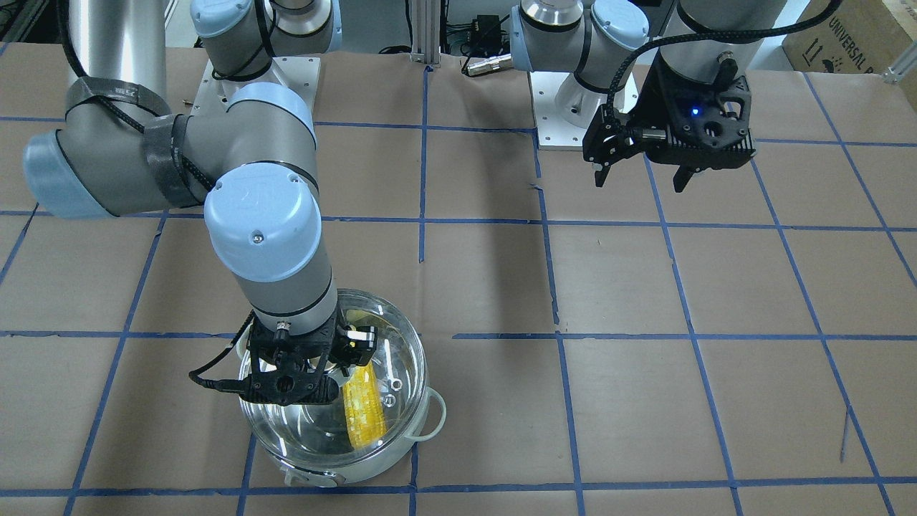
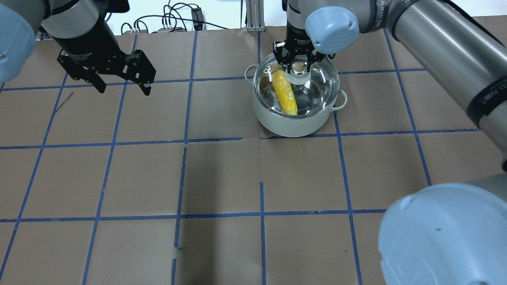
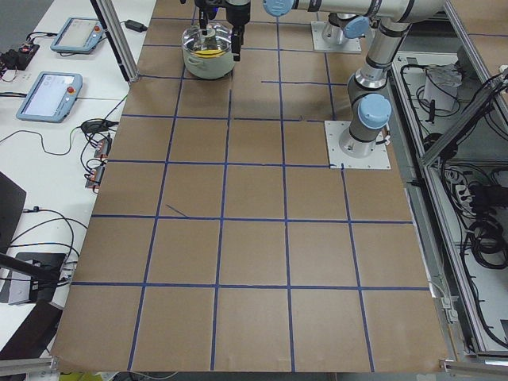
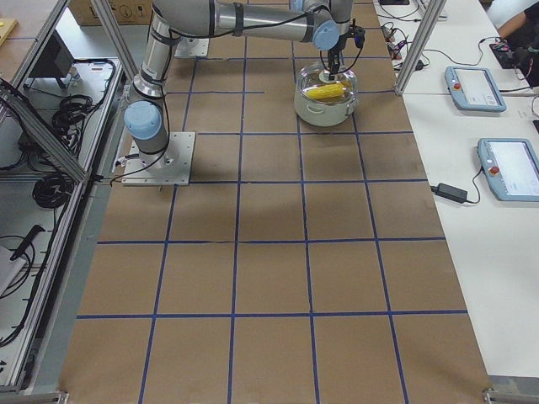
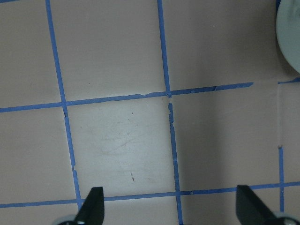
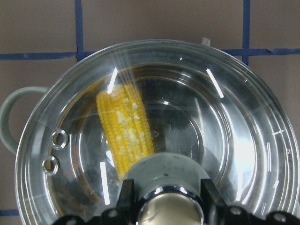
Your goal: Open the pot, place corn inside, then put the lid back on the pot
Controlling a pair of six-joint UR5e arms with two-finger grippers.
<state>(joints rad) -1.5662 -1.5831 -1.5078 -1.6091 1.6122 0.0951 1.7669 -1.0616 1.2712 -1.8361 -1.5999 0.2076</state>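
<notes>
The steel pot stands on the table with the yellow corn lying inside it. The clear glass lid covers the pot's mouth. My right gripper is shut on the lid's pale knob, with a finger on either side. In the right wrist view the corn shows through the lid. I cannot tell whether the lid rests fully on the rim. My left gripper is open and empty, hovering over bare table far from the pot.
Brown paper with a blue tape grid covers the table. The pot's edge shows at the top right of the left wrist view. The arms' base plates stand at the robot's side of the table.
</notes>
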